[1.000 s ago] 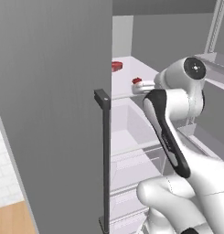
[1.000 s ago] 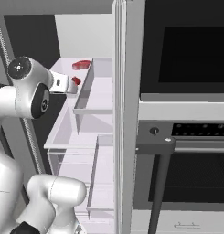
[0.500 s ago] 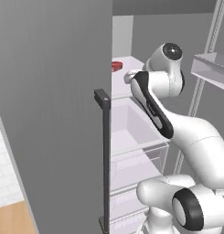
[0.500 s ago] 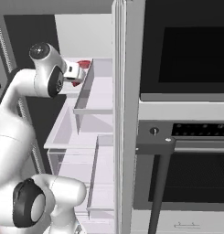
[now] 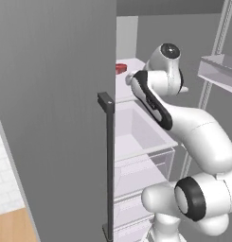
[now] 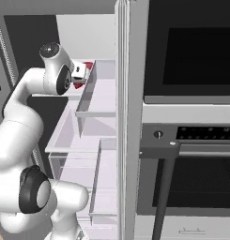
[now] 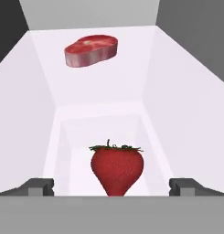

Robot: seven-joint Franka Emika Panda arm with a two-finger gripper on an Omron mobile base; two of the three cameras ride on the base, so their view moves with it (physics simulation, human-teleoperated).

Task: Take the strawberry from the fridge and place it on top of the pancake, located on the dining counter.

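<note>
Claw (image 7: 111,186) open around strawberry (image 7: 116,168)

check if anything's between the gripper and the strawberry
Nothing visible is. In the hand view the open gripper faces the strawberry directly, one fingertip on each side. The raw steak lies well behind it on the shelf.

strawberry (image 7: 116,168) tip cut off by grey band at bottom of hand view; in right base view mostly hidden behind arm. fingertips (image 7: 38,187) barely poke up. fridge (image 5: 56,118) door cut off top & left.
</note>
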